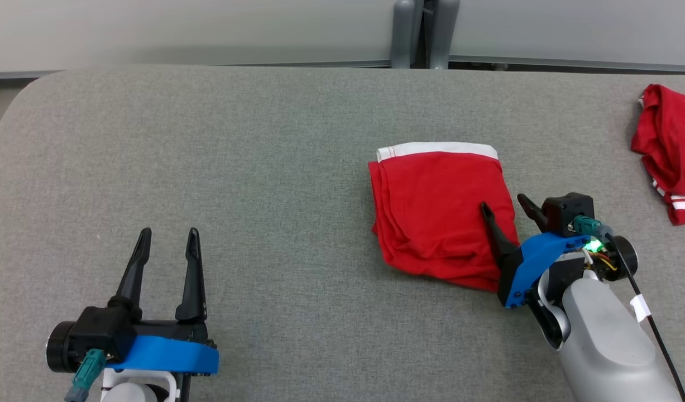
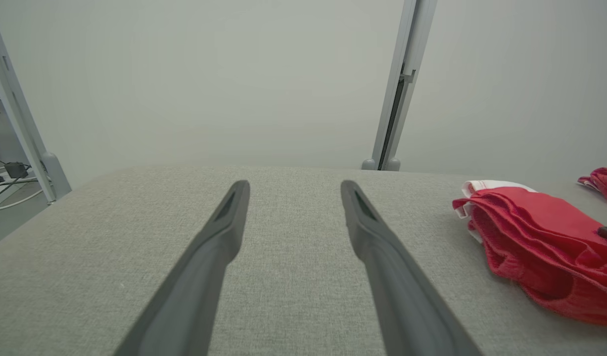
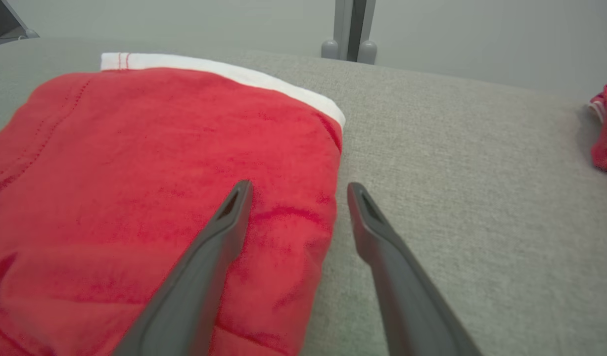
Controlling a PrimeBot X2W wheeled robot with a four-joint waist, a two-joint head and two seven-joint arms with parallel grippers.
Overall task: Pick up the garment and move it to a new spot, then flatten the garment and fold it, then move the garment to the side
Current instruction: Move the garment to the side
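Note:
The garment (image 1: 437,209) is red with a white band along its far edge, folded into a compact rectangle right of the table's centre. It also lies at the right of the left wrist view (image 2: 536,237) and at the left of the right wrist view (image 3: 150,178). My right gripper (image 1: 504,205) is open above the garment's right edge, one finger over the red cloth, the other over bare table (image 3: 296,190). Far to the left, near the table's front, my left gripper (image 1: 169,234) is open over bare cloth with nothing between its fingers (image 2: 293,185).
A second red garment (image 1: 669,151) with white stripes lies crumpled at the table's far right edge. The grey fabric table (image 1: 236,167) has a rounded far-left corner. A grey post (image 1: 423,33) stands behind the table against a pale wall.

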